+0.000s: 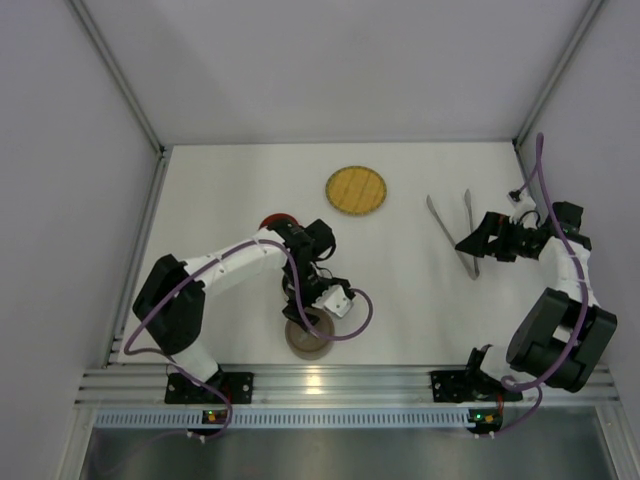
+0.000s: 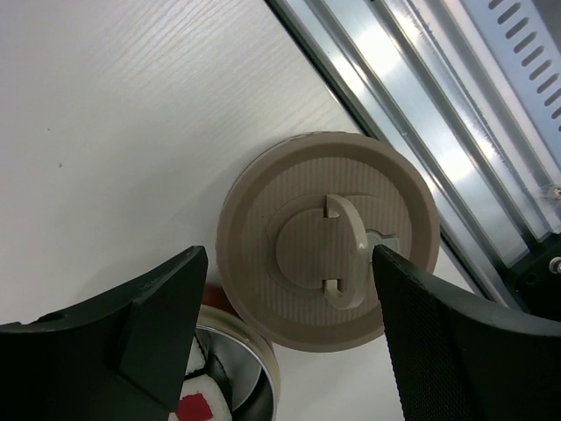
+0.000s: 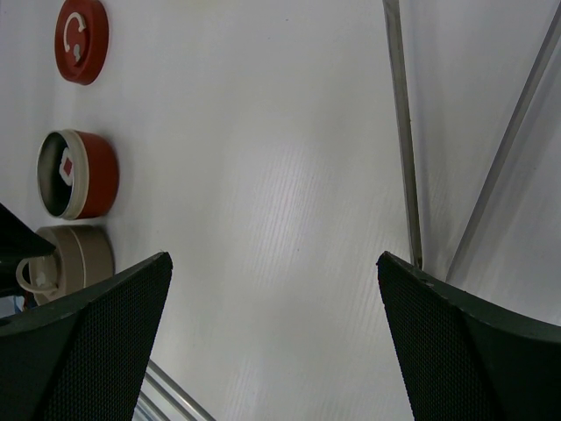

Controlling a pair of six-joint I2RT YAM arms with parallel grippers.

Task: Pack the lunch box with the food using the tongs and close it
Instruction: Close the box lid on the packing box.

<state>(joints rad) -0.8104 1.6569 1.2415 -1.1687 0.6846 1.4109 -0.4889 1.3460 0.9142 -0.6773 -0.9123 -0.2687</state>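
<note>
Tongs (image 1: 448, 232) lay flat on the right side of the white bench (image 1: 230, 180), not yet gripped, as we looked down on the two arms. Their long axis ran roughly from the near edge toward the far wall. The joined end was nearer the arm bases and the two thin arms splayed away in a narrow V. The right gripper (image 1: 478, 236) hung right at that V with its fingers spread wide and nothing between them. In its wrist view the tongs (image 3: 402, 132) sat off toward the right-hand finger, one arm running down beside it and the joint hidden behind it. We judged the right arm by far the nearer. A pickup would want the gripper shifted across so both thin arms fell inside the jaws, which would close across the long axis.

Well apart on the left, the left gripper (image 2: 289, 254) hovered with fingers apart over a beige lidded container (image 2: 329, 250), gripping nothing that we could see. Just beside it stood the red lunch box (image 3: 77, 174), open, with food (image 2: 203, 402) inside: a white-and-black piece and a red-topped one. Its red lid (image 3: 81, 39) lay farther off, and the yellow woven plate (image 1: 355, 190) sat toward the far wall.
</note>
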